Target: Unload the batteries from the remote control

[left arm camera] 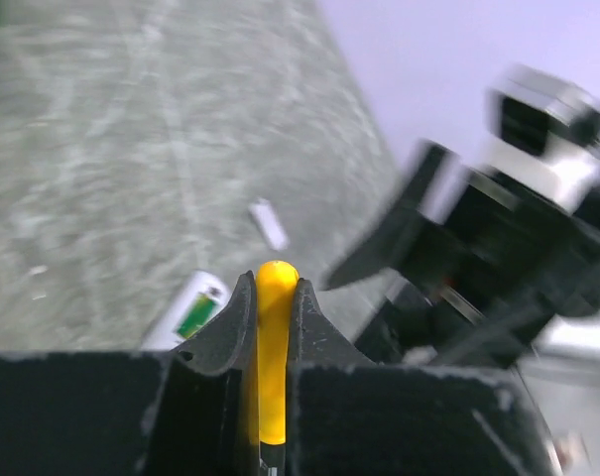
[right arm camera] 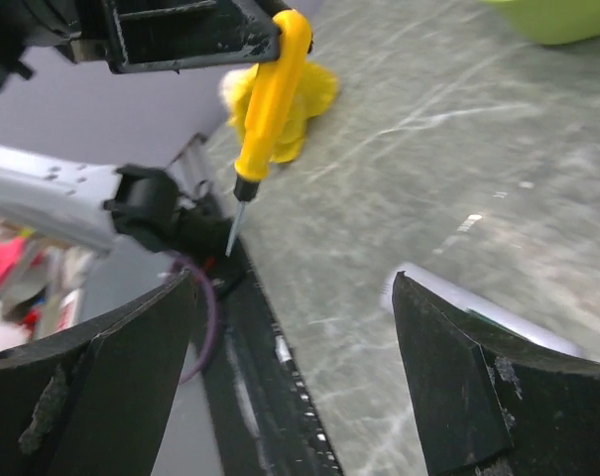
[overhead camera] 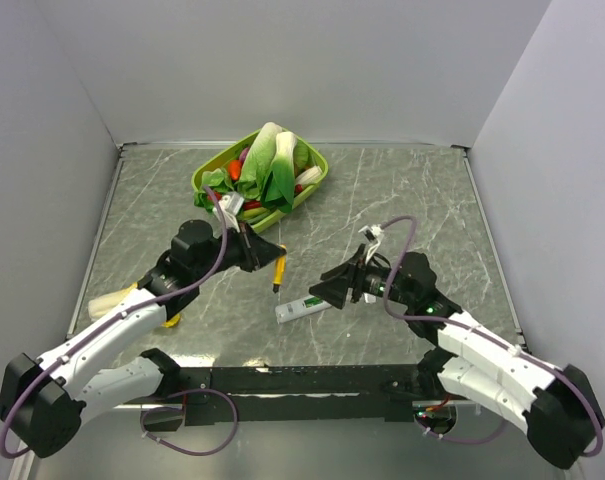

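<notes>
The white remote control (overhead camera: 302,308) lies on the table between the arms, with a green battery (left arm camera: 196,317) showing in its open recess. In the left wrist view the remote (left arm camera: 185,319) sits just left of my fingers. My left gripper (overhead camera: 265,251) is shut on the yellow-handled screwdriver (overhead camera: 280,270), whose handle (left arm camera: 275,347) is clamped between the fingers, tip pointing down above the table. My right gripper (overhead camera: 320,290) is open and empty, high above the remote's right end. In the right wrist view the remote (right arm camera: 448,294) is partly hidden behind my right finger (right arm camera: 458,367).
A green basket (overhead camera: 312,186) of toy vegetables stands at the back. A small white cover strip (left arm camera: 269,224) lies on the table beyond the remote. A yellow toy (right arm camera: 301,107) lies near the left arm. The black base rail (overhead camera: 302,378) runs along the front edge.
</notes>
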